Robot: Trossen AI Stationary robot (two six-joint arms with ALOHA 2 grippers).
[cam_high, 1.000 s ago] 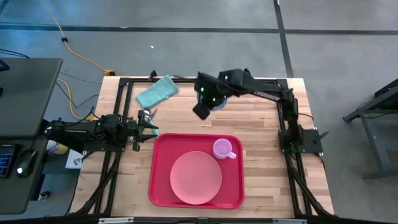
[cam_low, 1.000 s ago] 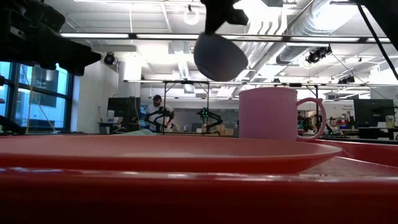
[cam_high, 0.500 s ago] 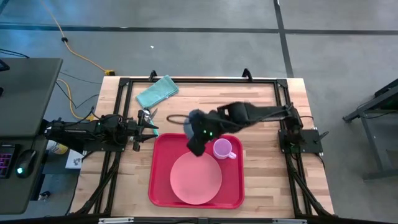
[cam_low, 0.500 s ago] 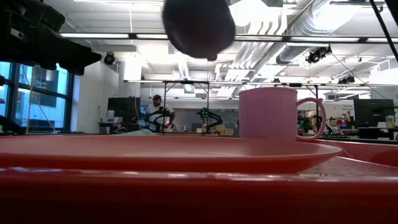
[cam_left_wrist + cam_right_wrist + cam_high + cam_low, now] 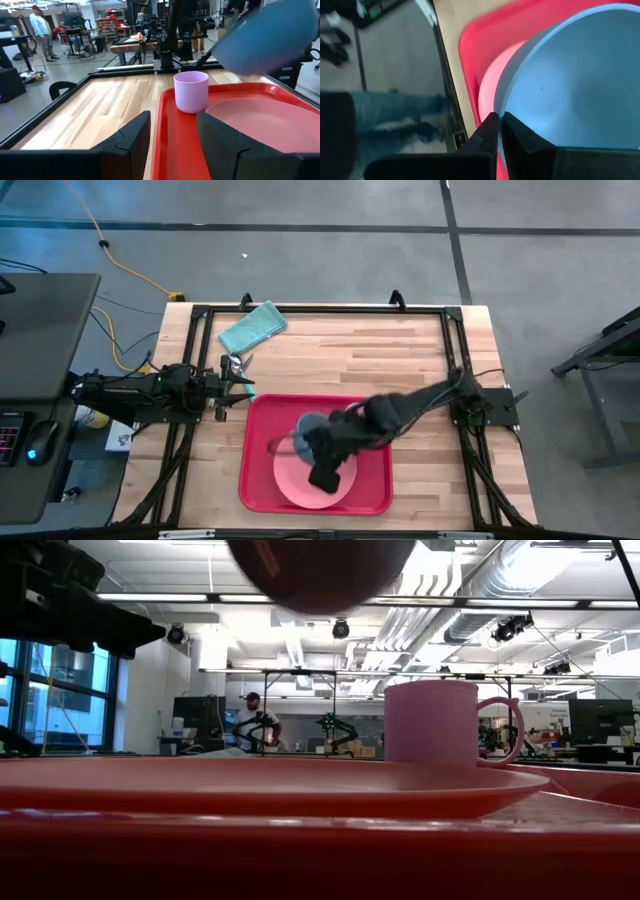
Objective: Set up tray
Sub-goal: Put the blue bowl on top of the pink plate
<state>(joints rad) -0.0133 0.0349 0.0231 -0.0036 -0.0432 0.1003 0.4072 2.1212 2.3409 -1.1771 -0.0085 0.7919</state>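
Note:
The red tray [image 5: 250,480] lies at the table's near middle, bearing a round pink plate [image 5: 292,480] and a lilac cup [image 5: 191,91]. In the high view my right arm hides the cup. My right gripper [image 5: 498,131] is shut on a grey-blue bowl [image 5: 308,432], which hangs above the plate [image 5: 270,790]; the low view shows the bowl [image 5: 320,568] well clear of it. My left gripper [image 5: 172,120] waits open and level at the table's left edge [image 5: 238,385], beside the tray's far left corner. My right gripper pinches the bowl's rim [image 5: 501,111], one finger inside the bowl and one outside. The fingers slant down from the table's right side. The bowl is lifted clear above the plate and tilted.
A teal cloth [image 5: 252,328] lies at the table's far left. Black frame rails [image 5: 320,308] run along the table's far and side edges. Bare wood [image 5: 340,355] lies between the tray and the far rail.
My right gripper has swung with the bowl from the table's far middle toward the near edge and slightly down, turning as it went. The bowl now hangs over the plate on the tray. The bowl has stayed in the shut fingers.

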